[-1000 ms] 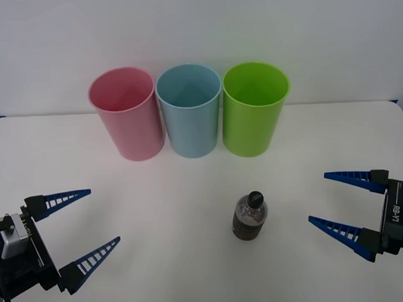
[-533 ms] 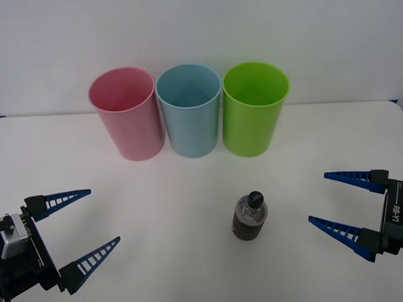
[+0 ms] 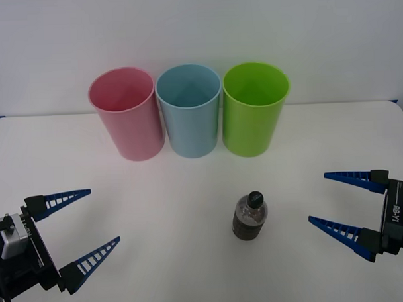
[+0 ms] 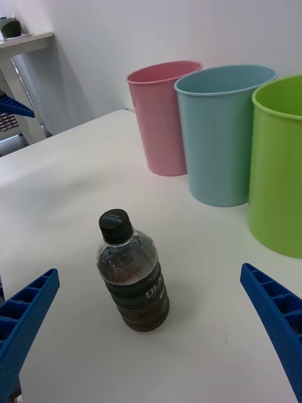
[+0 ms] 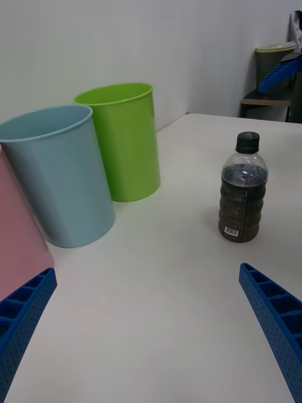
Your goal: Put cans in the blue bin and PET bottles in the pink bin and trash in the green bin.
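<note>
- The white bench carries three upright bins in a row along its far side: the pink bin, the blue bin and the green bin.
- The blue bin stands in the middle, with the pink bin just beside it toward the robot's left and the green bin just beside it toward the robot's right.
- As far as the front view looks into them, the insides of all three bins show nothing but their own walls.
- The PET bottle stands upright on the bench, nearer the robot than the green bin and well apart from it; its black cap is on and its body holds dark liquid.
- The left hand hovers over the bench well to the left of the bottle, fingers spread apart, gripping nothing.
- The right hand hovers near the bottle on its right side, fingers spread apart, gripping nothing.
</note>
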Tool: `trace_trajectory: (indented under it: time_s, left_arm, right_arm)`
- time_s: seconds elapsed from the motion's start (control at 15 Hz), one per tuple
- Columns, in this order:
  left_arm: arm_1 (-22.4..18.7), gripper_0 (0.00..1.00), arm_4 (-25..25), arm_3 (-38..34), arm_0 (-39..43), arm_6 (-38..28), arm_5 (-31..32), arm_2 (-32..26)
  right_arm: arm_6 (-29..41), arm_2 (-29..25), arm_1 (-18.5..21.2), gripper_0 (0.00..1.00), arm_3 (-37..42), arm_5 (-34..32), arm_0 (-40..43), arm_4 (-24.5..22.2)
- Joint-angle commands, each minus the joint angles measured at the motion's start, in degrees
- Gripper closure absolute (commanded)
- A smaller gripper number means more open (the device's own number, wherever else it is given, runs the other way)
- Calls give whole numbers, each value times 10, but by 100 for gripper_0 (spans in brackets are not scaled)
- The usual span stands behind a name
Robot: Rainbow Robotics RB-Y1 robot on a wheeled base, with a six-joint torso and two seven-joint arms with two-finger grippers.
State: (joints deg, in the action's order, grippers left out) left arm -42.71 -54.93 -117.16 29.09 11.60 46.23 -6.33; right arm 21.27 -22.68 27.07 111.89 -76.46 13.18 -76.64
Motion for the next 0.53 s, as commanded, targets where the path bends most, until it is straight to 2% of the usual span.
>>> trace_trajectory:
  time_s: [0.07, 0.53]
  left_arm:
    - [0, 0, 0, 0, 0, 0, 0, 0]
    - [0, 0, 0, 0, 0, 0, 0, 0]
  right_arm:
    - [0, 0, 0, 0, 0, 0, 0, 0]
    - [0, 0, 0, 0, 0, 0, 0, 0]
